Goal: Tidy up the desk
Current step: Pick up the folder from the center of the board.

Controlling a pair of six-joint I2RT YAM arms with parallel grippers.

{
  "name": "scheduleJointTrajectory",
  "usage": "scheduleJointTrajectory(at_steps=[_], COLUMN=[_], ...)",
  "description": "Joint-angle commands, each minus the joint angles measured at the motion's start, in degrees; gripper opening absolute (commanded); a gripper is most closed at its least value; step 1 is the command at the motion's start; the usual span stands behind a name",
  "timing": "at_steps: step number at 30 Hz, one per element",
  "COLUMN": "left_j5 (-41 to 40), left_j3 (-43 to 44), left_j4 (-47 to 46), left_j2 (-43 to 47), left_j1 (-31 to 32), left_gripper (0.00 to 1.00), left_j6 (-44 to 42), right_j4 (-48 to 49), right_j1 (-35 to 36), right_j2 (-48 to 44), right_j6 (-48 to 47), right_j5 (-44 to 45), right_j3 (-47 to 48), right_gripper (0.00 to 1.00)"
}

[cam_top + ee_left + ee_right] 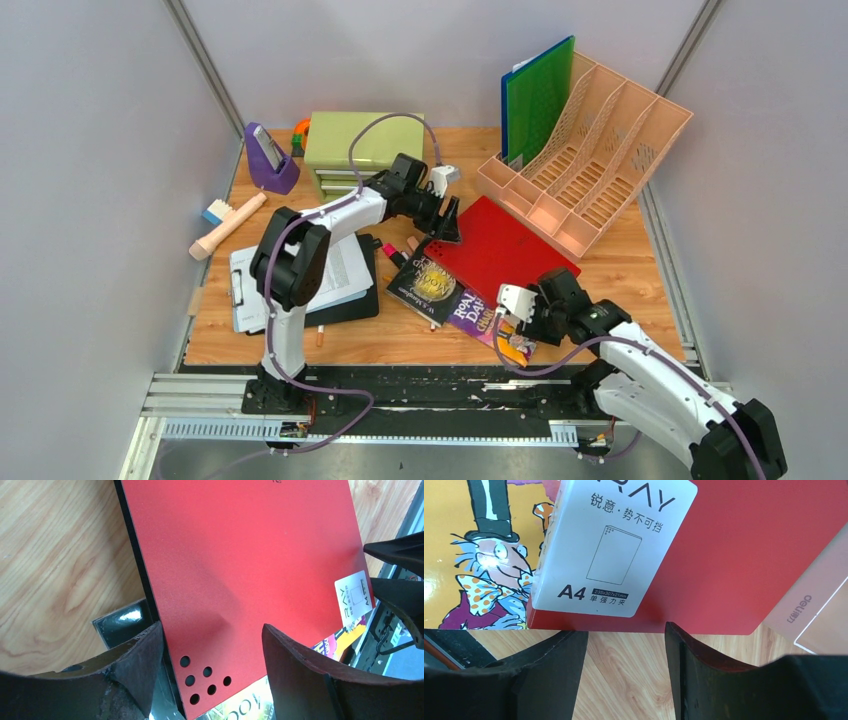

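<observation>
We judge the step in hand to be picking up the red folder [497, 245], probably to file it in the pink file rack [590, 150] at the far right corner of the tabletop [625, 275], where a green folder [538, 95] already stands upright. The red folder lies flat near the middle of the tabletop, a little toward the right edge. Its left side overlaps two books, a dark book [428, 285] and a yellow picture book [474, 555], which lie between it and the near edge. Both arms are at this one folder. The left claw [212, 630] stands with its jaws well apart over the folder's punched corner, one finger on each side, and we cannot tell whether either finger touches it. The right claw [626, 632] has its jaws parted to a middling width and holds nothing. The folder's labelled near edge, with its white label [611, 545], lies just ahead of the fingertips and not yet between them. We think the next move calls for the right claw to go forward until that edge sits between its fingers. Both claws must then close on thin, stiff board that offers little lip. The side propped on the books looks the easier one to get under. After that the two arms must lift together and turn the folder on edge for a free slot in the rack.
</observation>
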State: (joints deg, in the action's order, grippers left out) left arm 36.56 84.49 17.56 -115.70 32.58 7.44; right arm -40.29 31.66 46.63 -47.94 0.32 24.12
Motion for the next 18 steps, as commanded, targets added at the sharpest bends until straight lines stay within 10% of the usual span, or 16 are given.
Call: scheduleJointTrajectory(at_steps=[1,18], left_j5=[9.03,14.26], left_j3=[-1.73,-7.01], left_j4=[6.5,3.2], left_j2=[5.02,2.81], left_j1=[1.37,-2.77], left_gripper=[0.75,0.89], left_j6=[1.0,10.47], right_j4=[13.07,17.39], right_j1=[0.01,-0.02], right_j2=[1.44,2.05], right_j6=[0.21,1.16], right_j5=[-3.79,-3.41], right_j3=[1.64,-0.57], right_gripper=[0.58,0.59])
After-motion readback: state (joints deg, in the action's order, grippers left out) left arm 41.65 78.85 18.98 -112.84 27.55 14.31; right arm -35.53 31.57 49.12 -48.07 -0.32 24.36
